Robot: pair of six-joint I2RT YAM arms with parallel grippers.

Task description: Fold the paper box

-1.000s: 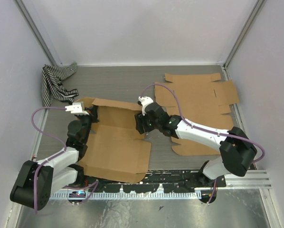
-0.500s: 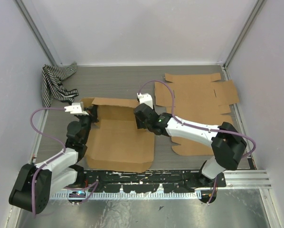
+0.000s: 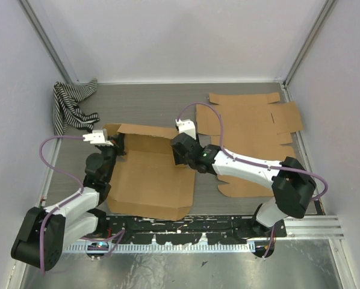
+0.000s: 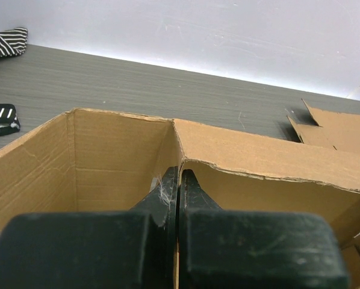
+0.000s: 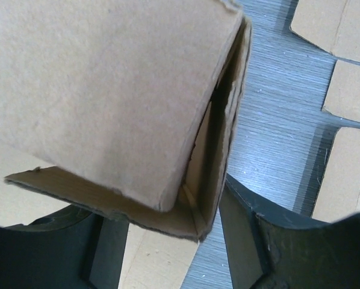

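left claw (image 4: pixel 179 178) pressed together, pinching the upright wall of the half-folded paper box (image 3: pixel 148 180) just ahead; right claw (image 5: pixel 174 232) spread, box corner between its fingers (image 5: pixel 255 241), on the counter (image 3: pixel 150 105).

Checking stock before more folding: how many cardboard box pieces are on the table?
2 clearly: a half-folded box left of centre, and flat cardboard at the far right. The flat one may be several overlapping sheets, since the right arm covers part of it.
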